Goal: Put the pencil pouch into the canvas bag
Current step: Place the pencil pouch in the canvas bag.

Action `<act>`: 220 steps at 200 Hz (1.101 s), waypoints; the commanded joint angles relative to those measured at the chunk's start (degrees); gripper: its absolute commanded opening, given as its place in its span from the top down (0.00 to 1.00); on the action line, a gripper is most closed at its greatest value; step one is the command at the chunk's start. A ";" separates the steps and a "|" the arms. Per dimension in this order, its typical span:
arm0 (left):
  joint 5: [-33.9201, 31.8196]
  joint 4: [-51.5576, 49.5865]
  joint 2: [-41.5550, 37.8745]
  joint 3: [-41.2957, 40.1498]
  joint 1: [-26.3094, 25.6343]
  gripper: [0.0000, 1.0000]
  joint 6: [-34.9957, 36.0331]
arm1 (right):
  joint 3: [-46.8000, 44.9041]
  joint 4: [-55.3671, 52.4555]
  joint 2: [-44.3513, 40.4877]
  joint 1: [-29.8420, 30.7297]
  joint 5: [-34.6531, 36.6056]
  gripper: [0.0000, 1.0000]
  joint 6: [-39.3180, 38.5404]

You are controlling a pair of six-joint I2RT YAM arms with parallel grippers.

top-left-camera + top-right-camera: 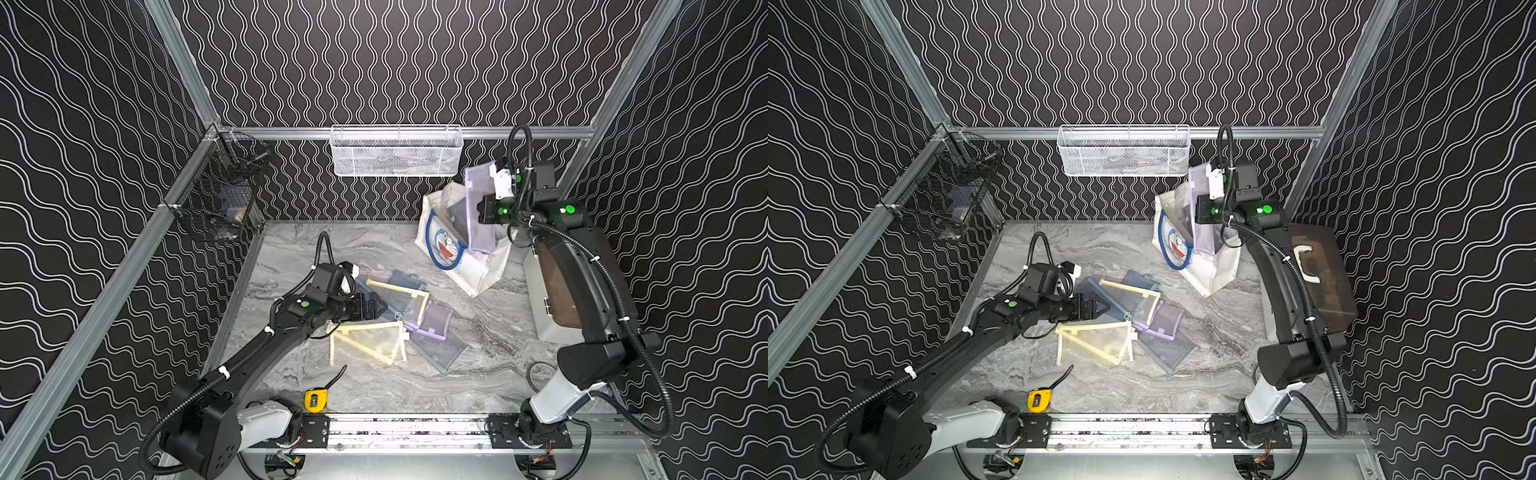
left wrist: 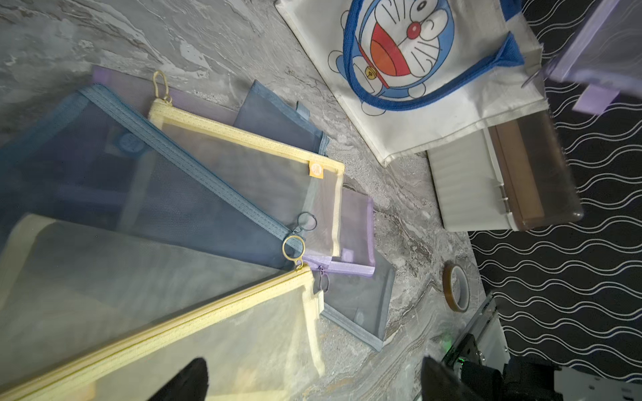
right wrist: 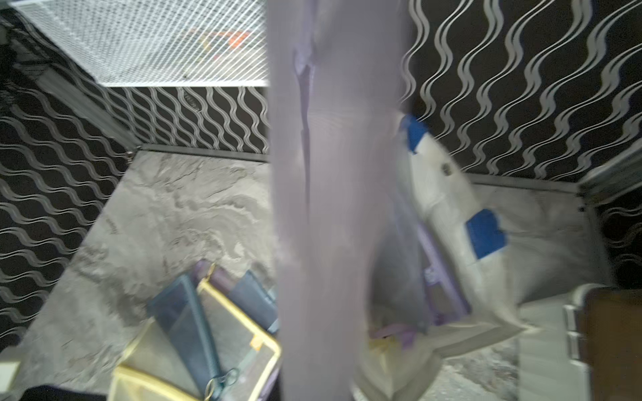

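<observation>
A yellow tape measure (image 1: 316, 400) lies at the near edge of the marble-patterned table (image 1: 291, 249), and a roll of tape (image 2: 455, 288) sits off to the right. At mid-table the left gripper (image 1: 380, 308) hovers with its jaws spread wide and empty over a heap of mesh pouches (image 1: 390, 320) trimmed in yellow, blue and purple, which lie overlapping one another. One yellow-trimmed pouch carries a small orange tag (image 2: 316, 170); its mark is too small to read. Along the right side a brown translucent case (image 1: 1320, 274) with a white handle lies beside the canvas bag (image 1: 453, 257), a white tote with blue handles and a blue-and-white cartoon cat face, its mouth open. The right gripper (image 1: 482, 212) is clenched on the pencil pouch (image 1: 478, 237), a translucent lavender mesh sleeve with purple trim, which hangs upright at the bag's mouth; whether its lower end has passed the rim cannot be told. A purple-trimmed pouch (image 3: 441, 277) lies inside the bag. On the far rail hangs a white wire-mesh basket (image 1: 397, 151); a black wire basket (image 1: 220, 195) is fixed at the far left corner.
</observation>
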 commanded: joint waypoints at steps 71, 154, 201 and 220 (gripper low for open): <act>-1.06 0.68 -1.08 0.27 -1.13 0.01 1.13 | 10.93 -0.87 16.89 -2.40 3.37 1.00 -14.44; -1.06 1.40 -0.05 0.80 -1.13 0.01 0.91 | -0.90 1.16 20.52 -2.37 -1.20 1.00 -13.47; -1.29 1.39 0.22 0.37 -1.13 0.01 0.71 | -1.34 2.08 20.12 -2.36 -1.79 0.76 -11.21; -1.44 1.56 0.27 0.04 -1.13 0.01 0.51 | -0.10 2.34 19.04 -2.36 -0.91 0.63 -10.53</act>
